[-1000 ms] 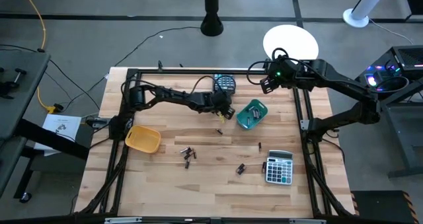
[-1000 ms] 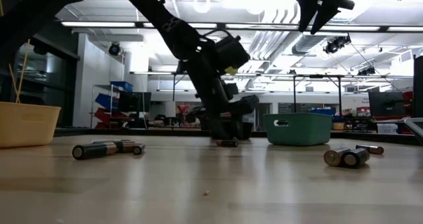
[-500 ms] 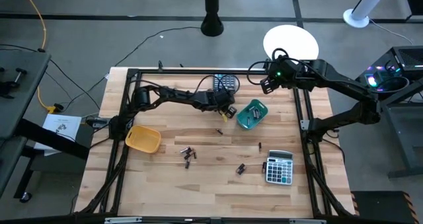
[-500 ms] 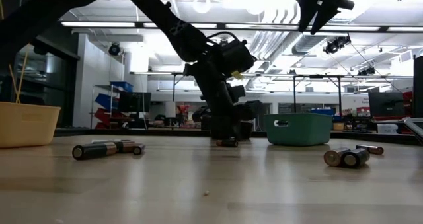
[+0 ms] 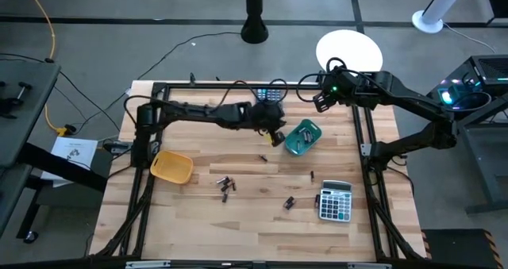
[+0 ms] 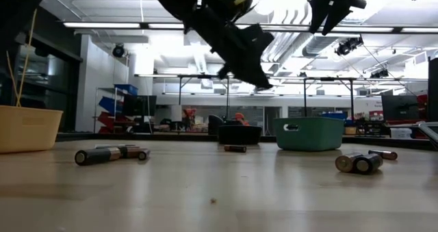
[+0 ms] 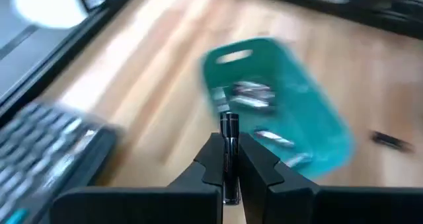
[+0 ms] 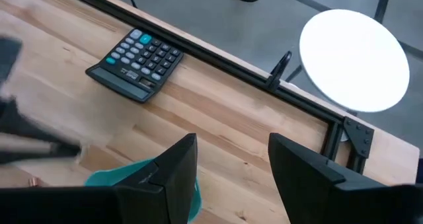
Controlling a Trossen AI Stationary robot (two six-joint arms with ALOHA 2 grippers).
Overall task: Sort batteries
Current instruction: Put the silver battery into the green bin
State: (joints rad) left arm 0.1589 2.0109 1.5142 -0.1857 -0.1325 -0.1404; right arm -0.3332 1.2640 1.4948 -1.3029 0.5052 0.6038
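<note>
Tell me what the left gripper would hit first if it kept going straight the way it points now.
Most likely the teal tray. The left gripper, shut on a battery, points at its near end, where other batteries lie. Depth is unclear, so it may meet the rim first.

- Left gripper (image 5: 277, 130) hangs just beside the teal tray (image 5: 302, 137).
- Right gripper (image 5: 321, 101) waits near the table's far edge.
- Batteries (image 5: 225, 185) lie scattered mid-table.

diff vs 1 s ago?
The left gripper has lifted off the table, shut on a battery, and now hangs beside the teal tray. The right gripper stayed open and raised; the loose batteries, yellow tray and calculators are unmoved.
</note>
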